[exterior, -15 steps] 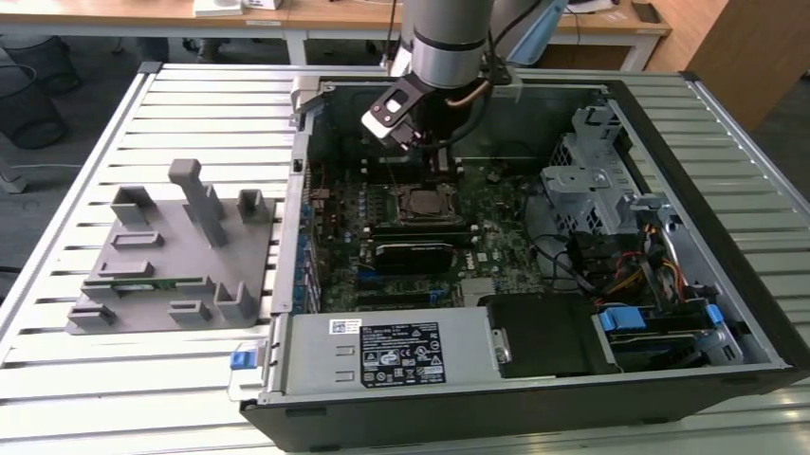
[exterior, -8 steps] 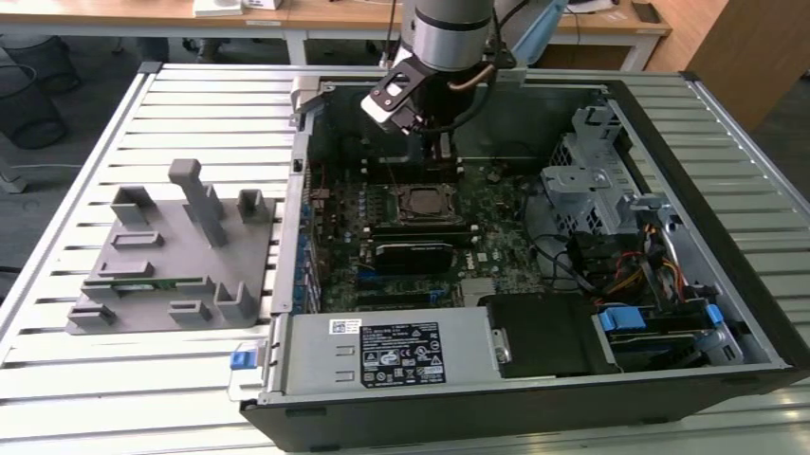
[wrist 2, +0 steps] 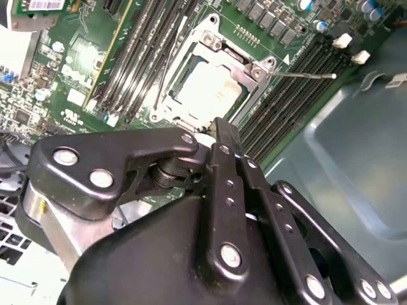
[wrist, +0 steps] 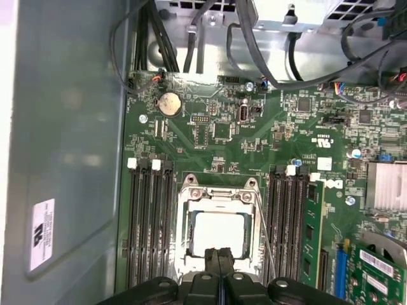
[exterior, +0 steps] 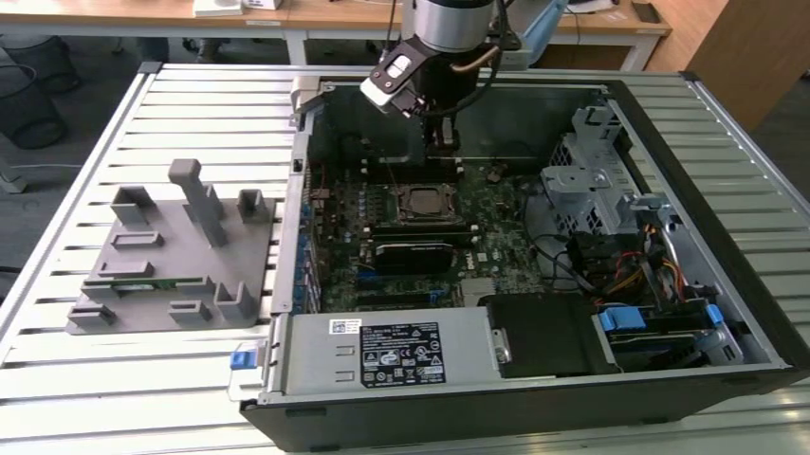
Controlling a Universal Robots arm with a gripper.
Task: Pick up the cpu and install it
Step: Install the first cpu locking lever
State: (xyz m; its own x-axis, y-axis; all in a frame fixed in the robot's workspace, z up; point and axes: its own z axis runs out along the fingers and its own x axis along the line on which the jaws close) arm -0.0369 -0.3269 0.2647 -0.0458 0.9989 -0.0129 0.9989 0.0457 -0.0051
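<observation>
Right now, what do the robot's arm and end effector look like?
The arm is a silvery-grey cylinder with a white-and-black box at its wrist. The end effector is black linkage bars with silver screw heads, ending in narrow black fingers.

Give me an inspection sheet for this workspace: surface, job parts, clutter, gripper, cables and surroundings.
Surface: slatted silver metal table carrying an open black computer case.
Job's things: silvery-white square cpu lies inside the metal-framed motherboard socket.
Clutter: grey plastic fixture at the exterior view's left, holding a thin green memory stick.
Gripper: black gripper shut, nothing between its fingers, hanging close to the cpu.
Cables: black cable bundle past the board's edge; coloured wires at the case's side on the exterior view's right.
Surroundings: wooden desks, black mesh bin.
</observation>
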